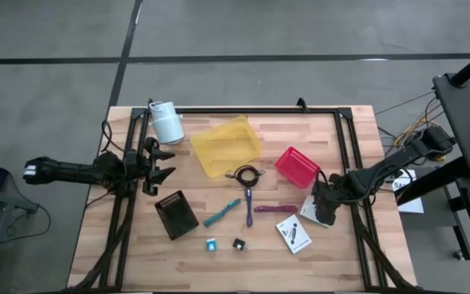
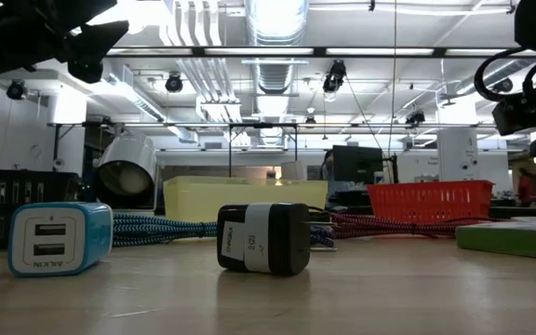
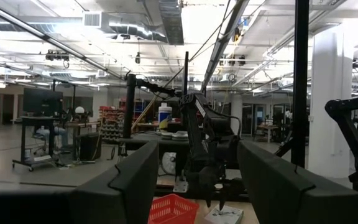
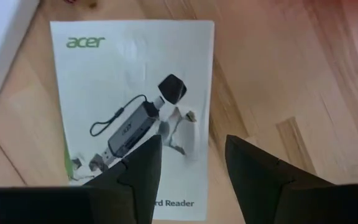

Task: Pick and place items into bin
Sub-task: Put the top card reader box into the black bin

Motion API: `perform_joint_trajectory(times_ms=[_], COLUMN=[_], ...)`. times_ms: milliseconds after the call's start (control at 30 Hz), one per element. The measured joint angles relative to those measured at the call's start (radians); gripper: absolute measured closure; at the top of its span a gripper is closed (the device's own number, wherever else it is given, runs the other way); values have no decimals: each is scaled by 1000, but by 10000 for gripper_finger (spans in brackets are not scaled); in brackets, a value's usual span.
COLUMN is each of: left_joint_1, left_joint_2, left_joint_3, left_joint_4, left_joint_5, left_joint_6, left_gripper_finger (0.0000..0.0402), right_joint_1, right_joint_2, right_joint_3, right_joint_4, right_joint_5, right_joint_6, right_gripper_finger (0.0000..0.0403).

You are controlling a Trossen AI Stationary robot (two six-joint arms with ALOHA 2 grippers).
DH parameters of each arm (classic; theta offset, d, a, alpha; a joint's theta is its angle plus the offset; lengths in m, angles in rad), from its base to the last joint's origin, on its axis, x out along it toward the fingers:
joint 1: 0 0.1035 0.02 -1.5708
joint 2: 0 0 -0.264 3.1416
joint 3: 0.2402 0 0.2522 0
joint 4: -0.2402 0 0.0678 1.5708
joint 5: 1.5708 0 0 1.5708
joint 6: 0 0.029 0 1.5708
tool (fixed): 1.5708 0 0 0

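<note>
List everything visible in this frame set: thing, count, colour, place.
Bins: three; yellow, red, black; mid-table.
Container: one, white, far left corner.
Cable: one, dark, coiled by yellow bin.
Bundled cable: one, teal, centre.
Bundled cable: one, purple, centre.
Bundled cable: one, magenta, right of centre.
Chargers: blue, black; near edge.
Cards: two, white; one near right, one under right gripper.
Left gripper: open, left side, idle.
Right gripper: open, above card.

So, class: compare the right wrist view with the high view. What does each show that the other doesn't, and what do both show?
Only the right wrist view shows the print on the white box: "acer", a card reader drawing.

Only the high view shows the yellow bin, red basket, black basket, white container and left gripper.

Both show the right gripper open over that box, and the wooden table.
</note>
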Motion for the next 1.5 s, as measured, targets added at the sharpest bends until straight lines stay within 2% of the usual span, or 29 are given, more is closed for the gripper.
perform_joint_trajectory(times_ms=[1067,1500], left_joint_1=[0,0], left_joint_2=[10,11], left_joint_3=[0,0], left_joint_4=[0,0], left_joint_5=[0,0], left_joint_6=[0,0], left_gripper_finger=[198,198], right_joint_1=[0,-1], right_joint_2=[-2,-2], right_joint_3=[-82,-84], right_joint_4=[128,151], right_joint_5=[49,15], right_joint_6=[-10,-8], right_gripper_finger=[241,302])
